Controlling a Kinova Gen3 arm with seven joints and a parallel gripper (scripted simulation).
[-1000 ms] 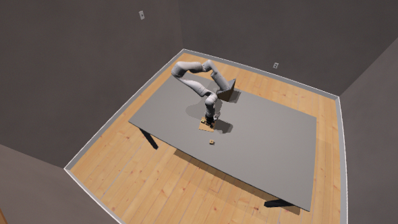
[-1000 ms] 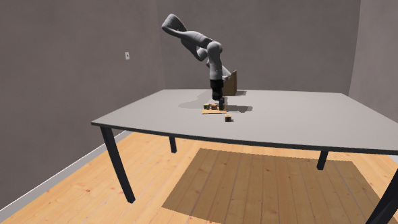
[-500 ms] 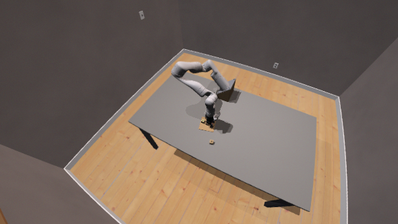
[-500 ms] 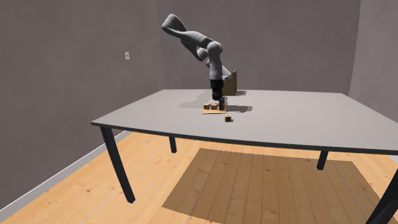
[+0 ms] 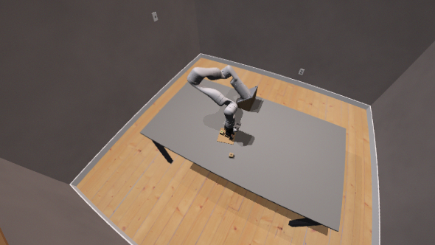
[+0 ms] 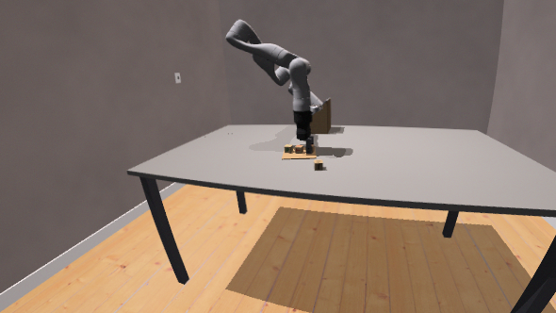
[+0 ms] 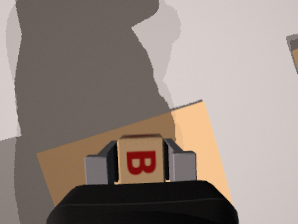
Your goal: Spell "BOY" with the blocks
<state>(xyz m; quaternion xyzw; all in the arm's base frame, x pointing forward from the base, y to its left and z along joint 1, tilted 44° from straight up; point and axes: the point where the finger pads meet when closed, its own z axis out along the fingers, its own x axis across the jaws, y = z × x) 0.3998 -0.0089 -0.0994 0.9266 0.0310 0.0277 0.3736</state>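
My gripper is shut on the wooden block with a red B on top, a grey finger pressed against each side. It holds the block low over the tan mat. In the exterior view the gripper stands at the right end of the mat, beside two other blocks that lie in a row on the mat; their letters are too small to read. The fourth block lies on the table off the mat, and also shows in the top view.
A brown wedge-shaped stand sits on the table behind the arm, at its base. The mat lies well in from the long table edges in the top view. An edge of the fourth block shows at the right border of the wrist view.
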